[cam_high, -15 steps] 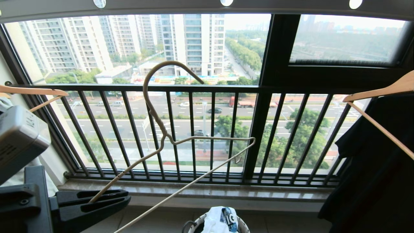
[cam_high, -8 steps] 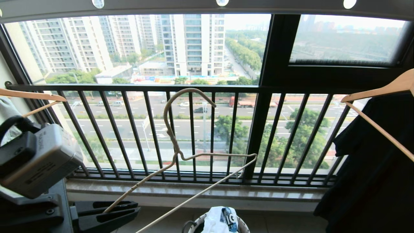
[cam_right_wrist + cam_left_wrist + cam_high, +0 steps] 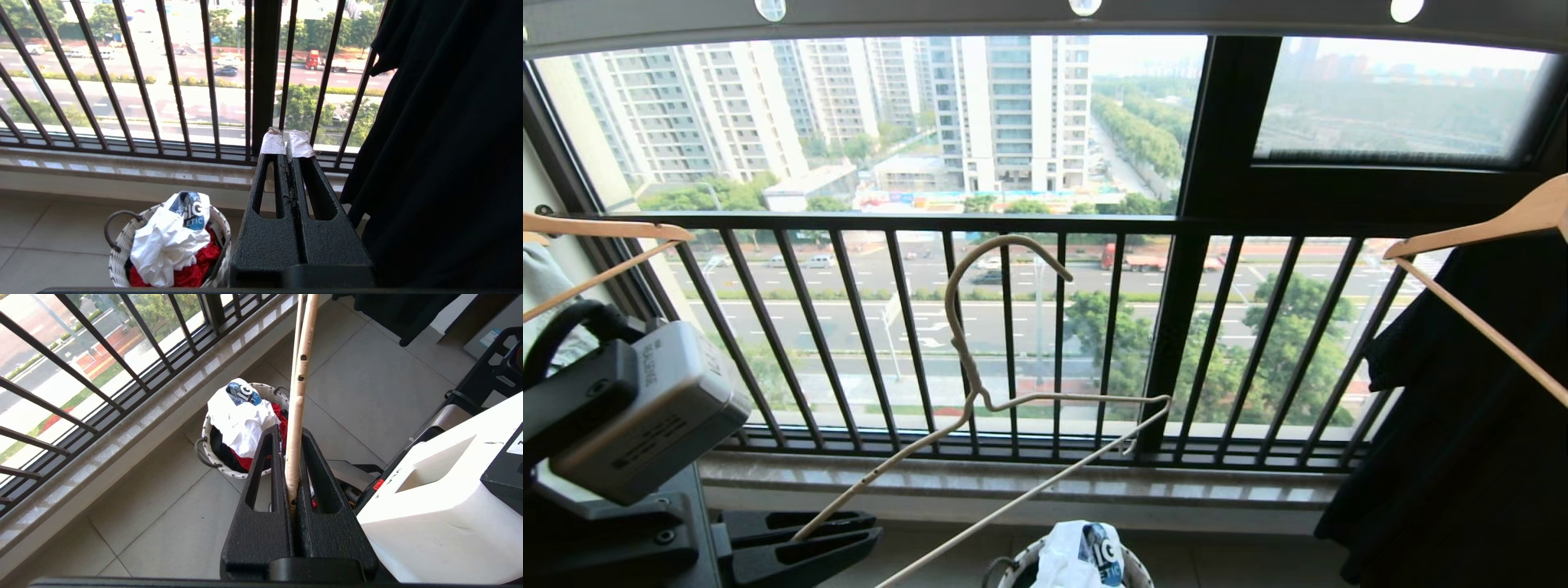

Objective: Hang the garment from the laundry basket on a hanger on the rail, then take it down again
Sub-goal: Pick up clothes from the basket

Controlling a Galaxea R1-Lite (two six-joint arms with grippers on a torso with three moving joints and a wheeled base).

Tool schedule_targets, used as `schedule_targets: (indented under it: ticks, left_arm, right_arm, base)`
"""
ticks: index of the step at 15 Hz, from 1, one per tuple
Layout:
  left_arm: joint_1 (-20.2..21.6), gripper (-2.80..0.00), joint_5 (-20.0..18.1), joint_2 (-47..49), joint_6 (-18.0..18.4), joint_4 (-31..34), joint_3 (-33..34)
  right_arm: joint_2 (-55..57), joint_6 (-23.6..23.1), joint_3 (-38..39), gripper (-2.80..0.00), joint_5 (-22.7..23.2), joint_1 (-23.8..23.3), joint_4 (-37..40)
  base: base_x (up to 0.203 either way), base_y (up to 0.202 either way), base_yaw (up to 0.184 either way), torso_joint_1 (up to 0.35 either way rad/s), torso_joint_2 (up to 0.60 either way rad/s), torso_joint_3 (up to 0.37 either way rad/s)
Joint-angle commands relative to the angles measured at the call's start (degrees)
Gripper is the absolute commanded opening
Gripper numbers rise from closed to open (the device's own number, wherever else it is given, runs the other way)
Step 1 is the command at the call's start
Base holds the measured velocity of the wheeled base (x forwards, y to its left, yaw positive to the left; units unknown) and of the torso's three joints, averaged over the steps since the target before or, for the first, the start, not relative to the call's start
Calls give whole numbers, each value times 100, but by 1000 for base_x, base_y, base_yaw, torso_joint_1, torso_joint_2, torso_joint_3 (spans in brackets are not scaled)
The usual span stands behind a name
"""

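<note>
The left gripper pinches one arm of the hanger, held up by the window bars. The right gripper is closed, empty. The T-shirt sits in the basket

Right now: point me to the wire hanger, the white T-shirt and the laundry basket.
wire hanger (image 3: 1003, 245), head view, on the hook's curve.
white T-shirt (image 3: 163, 241), right wrist view, on the crumpled white cloth.
laundry basket (image 3: 118, 261), right wrist view, on the woven wall.

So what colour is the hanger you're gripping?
Beige hanger, clearest in the head view.
</note>
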Motion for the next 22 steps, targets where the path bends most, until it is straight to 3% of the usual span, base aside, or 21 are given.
schedule_targets:
  ticks: [1, 22]
  left_arm:
    - [5, -280, 4, -4, 0, 3, -10]
    - [43, -280, 13, 23, 0, -79, -2]
  right_arm:
    - [13, 25, 0, -280, 0, 3, 1]
    - [14, 129, 0, -280, -9, 3, -25]
  base:
    - [0, 0, 0, 0, 0, 0]
    - [0, 0, 0, -142, 315, 169]
